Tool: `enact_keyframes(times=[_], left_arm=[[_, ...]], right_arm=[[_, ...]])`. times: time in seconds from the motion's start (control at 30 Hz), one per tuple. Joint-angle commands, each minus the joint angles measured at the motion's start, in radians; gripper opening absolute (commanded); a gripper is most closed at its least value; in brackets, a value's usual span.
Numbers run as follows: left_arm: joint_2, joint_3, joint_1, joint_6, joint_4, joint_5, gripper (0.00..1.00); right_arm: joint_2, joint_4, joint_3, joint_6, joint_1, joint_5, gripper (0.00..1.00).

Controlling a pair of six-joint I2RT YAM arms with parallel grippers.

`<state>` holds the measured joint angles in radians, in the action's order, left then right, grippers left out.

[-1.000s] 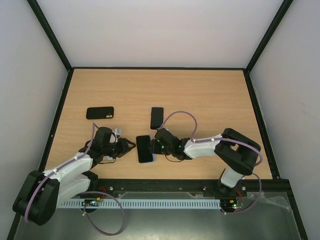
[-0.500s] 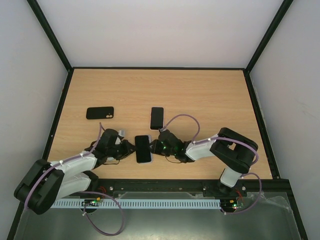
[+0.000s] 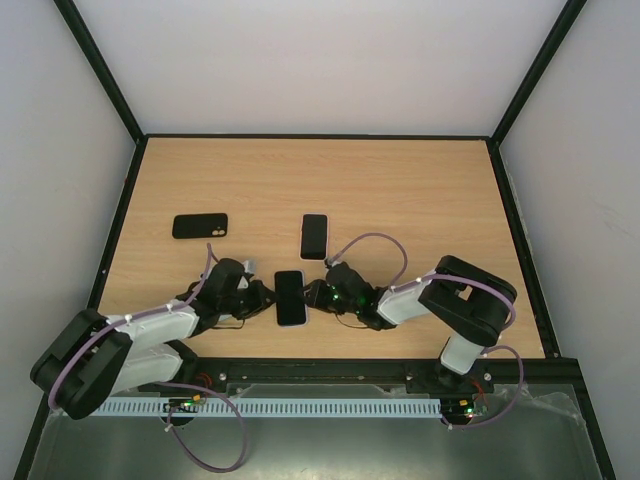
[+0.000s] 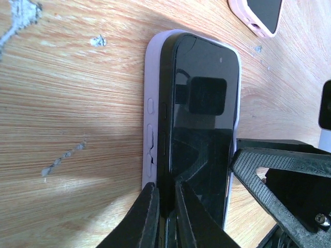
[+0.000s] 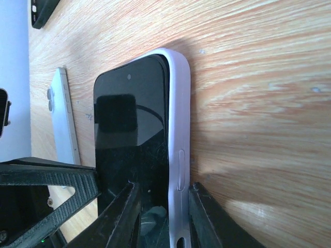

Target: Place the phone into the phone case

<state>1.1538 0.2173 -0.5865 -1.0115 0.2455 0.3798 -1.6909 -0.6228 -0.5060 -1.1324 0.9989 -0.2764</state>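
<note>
A black-screened phone (image 3: 290, 297) lies face up in a lilac phone case (image 4: 150, 108) near the front of the table, between my two grippers. In the left wrist view the phone's (image 4: 204, 98) left long edge stands above the case wall. My left gripper (image 4: 166, 194) is shut on that raised edge and reaches in from the left (image 3: 265, 297). My right gripper (image 5: 163, 199) is part open astride the opposite side, one finger over the screen and the other outside the case wall (image 5: 178, 119). It comes in from the right (image 3: 315, 296).
A second phone in a pale pink case (image 3: 314, 236) lies just behind the work spot. An empty black case (image 3: 199, 226) lies further left. The table's front edge (image 3: 330, 358) runs close behind both wrists.
My left gripper moved right to the phone and shut on its left edge. The right gripper narrowed onto the right side. The phone turned from slightly tilted to straight.
</note>
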Motion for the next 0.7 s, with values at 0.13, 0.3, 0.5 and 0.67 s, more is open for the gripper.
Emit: enact_keyframes(times=[0.13,0.3,0.5,0.67], left_arm=[[-0.031,0.032,-0.016,0.012,-0.038,-0.021,0.16],[-0.064,0.011,-0.015,0.011,-0.045,-0.025,0.18],[-0.097,0.0,-0.015,0.007,-0.049,-0.036,0.19],[-0.088,0.0,-0.015,0.007,-0.04,-0.03,0.2]], right_arm=[[0.107,-0.26,0.032,-0.088,0.01,-0.121,0.27],[0.117,-0.33,0.038,-0.145,0.01,-0.167,0.29],[0.077,-0.258,0.035,-0.157,0.015,-0.134,0.32],[0.034,-0.203,0.026,-0.145,0.012,-0.119,0.32]])
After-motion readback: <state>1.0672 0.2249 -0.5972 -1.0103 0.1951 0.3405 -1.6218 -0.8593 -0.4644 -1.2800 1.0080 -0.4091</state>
